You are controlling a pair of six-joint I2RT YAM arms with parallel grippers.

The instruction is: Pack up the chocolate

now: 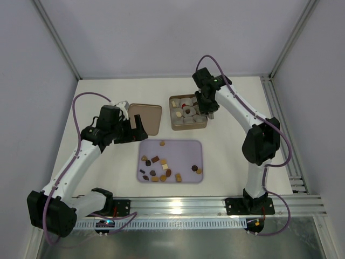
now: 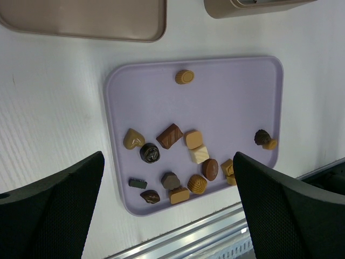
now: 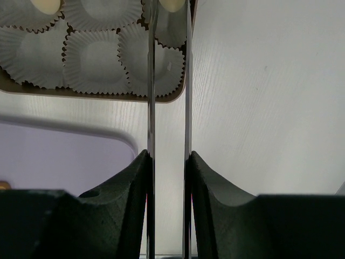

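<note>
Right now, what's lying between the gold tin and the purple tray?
Nothing but a bare strip of white table separates the tin from the tray. The top view shows it, and the right wrist view agrees.

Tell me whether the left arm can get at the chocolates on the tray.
Probably yes. The left gripper hangs open close to the tray, and the chocolates lie loose with nothing over them. Some huddle close together, so picking one cleanly may be fiddly.
</note>
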